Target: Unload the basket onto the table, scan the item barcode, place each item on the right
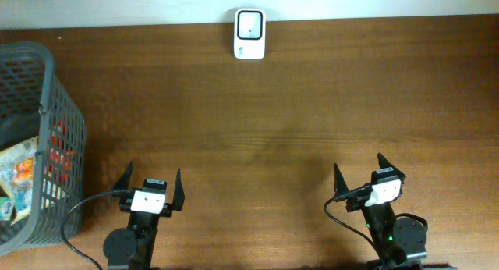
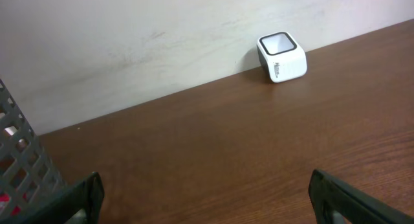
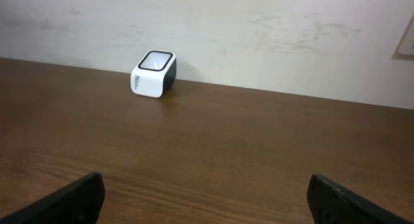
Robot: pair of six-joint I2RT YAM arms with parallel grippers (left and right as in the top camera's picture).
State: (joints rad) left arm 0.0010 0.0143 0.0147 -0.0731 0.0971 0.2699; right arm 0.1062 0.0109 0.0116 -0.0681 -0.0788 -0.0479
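At the table's [image 1: 312, 106] far edge sits the scanner [image 1: 249, 34].

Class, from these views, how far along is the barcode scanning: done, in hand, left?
Done: nothing visible. In hand: nothing; left gripper and right gripper stand open, empty. Left: take an item from the basket, present its barcode to the scanner.

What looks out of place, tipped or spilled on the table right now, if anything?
Nothing stands out. The white scanner sits upright at the far edge of the table, and the grey basket stands upright on the left with its packets inside. Both sets of jaws are open and empty.
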